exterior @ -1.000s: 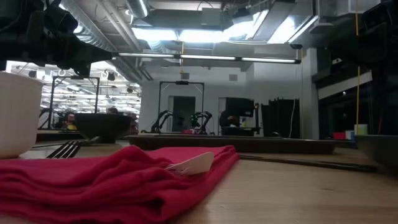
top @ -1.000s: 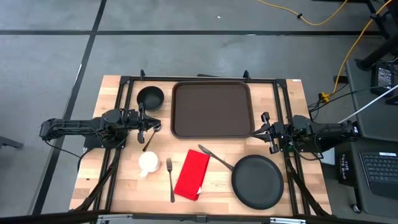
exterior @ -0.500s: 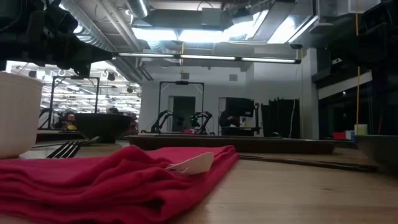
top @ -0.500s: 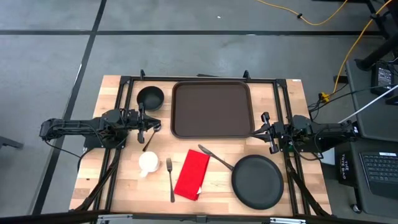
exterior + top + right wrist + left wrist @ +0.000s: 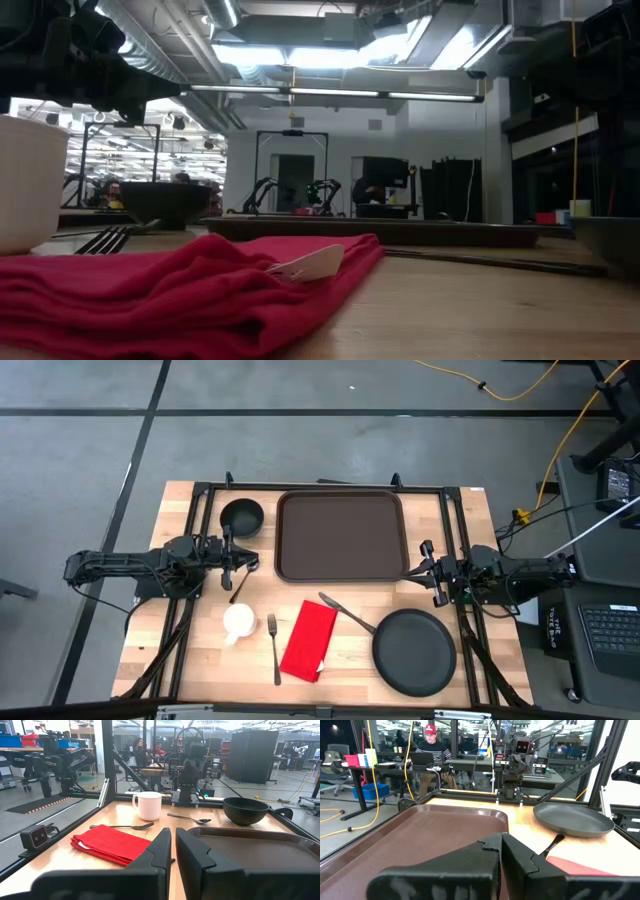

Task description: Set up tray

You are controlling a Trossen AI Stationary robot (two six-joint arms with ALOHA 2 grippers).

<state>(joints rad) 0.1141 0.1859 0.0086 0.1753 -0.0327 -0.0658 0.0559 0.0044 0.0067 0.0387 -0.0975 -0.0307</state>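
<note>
The dark brown tray [image 5: 341, 536] lies flat at the table's far middle, with nothing on it; it also shows in the left wrist view [image 5: 420, 835] and the right wrist view [image 5: 250, 850]. My left gripper [image 5: 252, 563] hovers shut just off the tray's left edge, its fingertips [image 5: 501, 851] together. My right gripper [image 5: 416, 572] hovers shut off the tray's right near corner, fingers [image 5: 173, 845] nearly touching. The round black plate [image 5: 414, 652], red napkin [image 5: 310, 641], fork [image 5: 274, 648], white cup [image 5: 238, 621], black bowl [image 5: 241, 517] and a dark knife [image 5: 346, 614] rest on the wood.
A spoon [image 5: 187, 818] lies on the table between bowl and cup, near my left gripper. The black arm frames [image 5: 200, 510] run along both table sides. Bare wood [image 5: 455, 520] shows right of the tray. A person [image 5: 431, 745] sits at a desk beyond the table.
</note>
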